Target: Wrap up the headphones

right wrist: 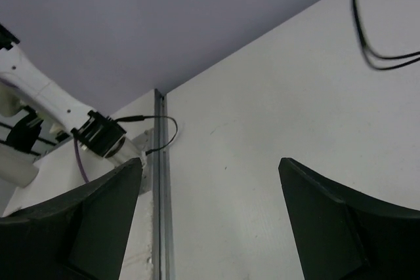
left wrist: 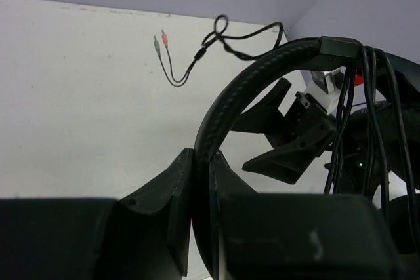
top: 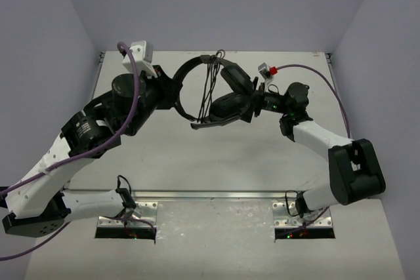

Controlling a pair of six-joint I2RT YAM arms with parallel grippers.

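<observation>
White table within plain pale lavender walls.

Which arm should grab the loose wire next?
Right: the right gripper is open and empty, while the left gripper is clamped on the headband, holding the headphones up. The loose cable hangs from the headphones.

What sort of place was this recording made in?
Most likely a lab robot cell, not a home or workshop: a white table boxed in by plain pale walls, two arms bolted by a metal rail at its near edge, and headphones as the prop.
</observation>
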